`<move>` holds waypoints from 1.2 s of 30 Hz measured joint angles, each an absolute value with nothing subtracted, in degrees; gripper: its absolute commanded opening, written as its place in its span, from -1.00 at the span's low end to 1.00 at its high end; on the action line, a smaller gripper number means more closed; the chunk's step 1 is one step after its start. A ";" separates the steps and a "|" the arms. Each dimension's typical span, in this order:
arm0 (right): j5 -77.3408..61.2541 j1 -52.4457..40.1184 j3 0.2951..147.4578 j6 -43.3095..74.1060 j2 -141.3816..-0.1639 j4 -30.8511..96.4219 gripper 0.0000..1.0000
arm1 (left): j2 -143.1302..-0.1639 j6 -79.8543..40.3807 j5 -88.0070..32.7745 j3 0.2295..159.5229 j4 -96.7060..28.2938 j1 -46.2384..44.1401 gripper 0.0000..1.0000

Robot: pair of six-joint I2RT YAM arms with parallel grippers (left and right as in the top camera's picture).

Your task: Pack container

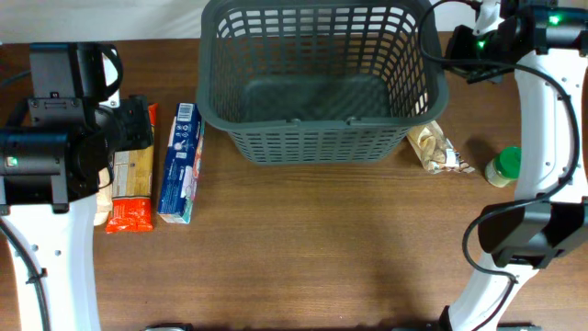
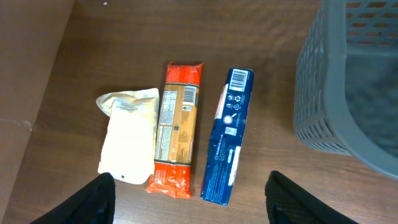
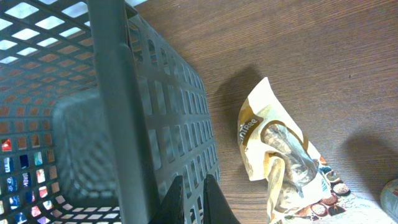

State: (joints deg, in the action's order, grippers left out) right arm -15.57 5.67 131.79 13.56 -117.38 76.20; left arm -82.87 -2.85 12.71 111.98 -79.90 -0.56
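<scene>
Container: you have the dark grey basket (image 1: 317,142) at the middle of the far edge of the worktop (image 1: 312,248), upright, with nothing inside it.
Left claw: your left claw (image 2: 193,199) is released, its fingertips (image 2: 93,199) spread wide, and it hangs over the three packs by the left edge.
Right claw: your right claw (image 3: 194,186) sits at the container's right wall near the far right corner. Its fingers are fully shut; you cannot tell whether they pinch the wall.
Left-edge packs: a pale pouch (image 2: 127,137), an orange pasta packet (image 2: 175,127) and a blue box (image 2: 227,137) lie side by side, the box nearest the container.
Right side: a crumpled snack bag (image 1: 436,149) lies just beside the container's near right corner. A green-lidded jar (image 1: 503,167) stands beyond it, towards the right edge.
</scene>
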 measured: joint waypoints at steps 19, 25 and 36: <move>-18.00 18.46 131.79 14.90 -116.29 77.01 -0.92 | -84.93 -3.05 12.84 111.96 -79.50 6.68 0.94; -14.87 32.62 132.29 19.07 -109.97 79.75 0.59 | -92.82 1.28 9.17 109.16 -79.33 8.60 1.00; -14.83 34.81 132.70 19.53 -109.36 81.67 0.98 | -119.13 18.72 -0.08 108.09 -75.42 8.60 0.54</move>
